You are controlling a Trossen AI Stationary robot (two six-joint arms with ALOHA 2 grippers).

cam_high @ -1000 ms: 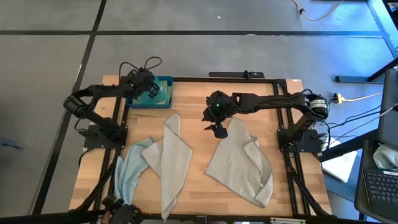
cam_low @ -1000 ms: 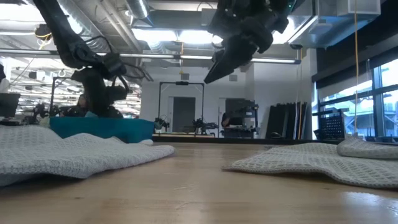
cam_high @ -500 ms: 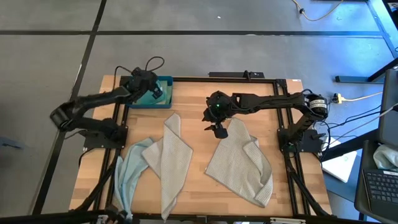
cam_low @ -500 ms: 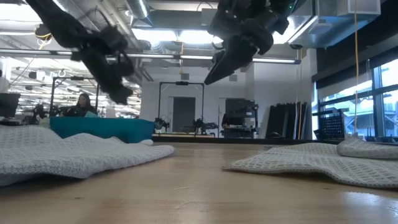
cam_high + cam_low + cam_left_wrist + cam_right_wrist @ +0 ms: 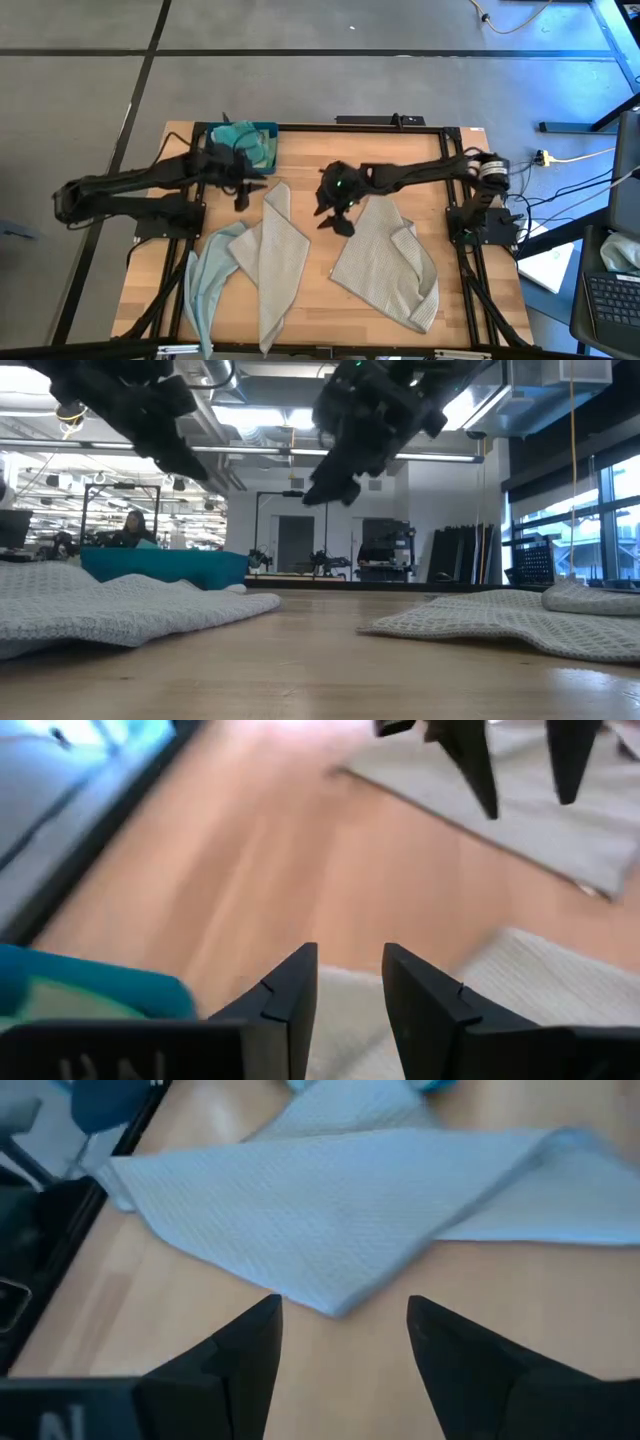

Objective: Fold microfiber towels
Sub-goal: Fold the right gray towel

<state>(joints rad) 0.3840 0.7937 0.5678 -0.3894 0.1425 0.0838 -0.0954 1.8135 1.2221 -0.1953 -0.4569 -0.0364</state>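
A light grey towel (image 5: 275,255) lies rumpled at the middle left, partly over a pale blue towel (image 5: 205,285). A second grey towel (image 5: 385,262) lies rumpled at the right. A teal towel (image 5: 240,140) lies in the dark blue tray (image 5: 272,130) at the far left. My left gripper (image 5: 243,192) hangs open and empty above the table, beside the light grey towel's far corner (image 5: 520,990). My right gripper (image 5: 333,218) hangs open and empty above bare wood between the two grey towels; the light grey towel shows ahead of its fingers in the right wrist view (image 5: 330,1210).
A black frame (image 5: 360,125) runs along the table's edges. Bare wood (image 5: 320,280) lies between the two grey towels. In the low view a person (image 5: 130,530) sits in the room beyond the table.
My left gripper has left the tray and gone toward the near edge and a little right, ending beside the light grey towel's far corner. My right gripper has gone slightly left and toward the near edge. The towels on the table have not moved.
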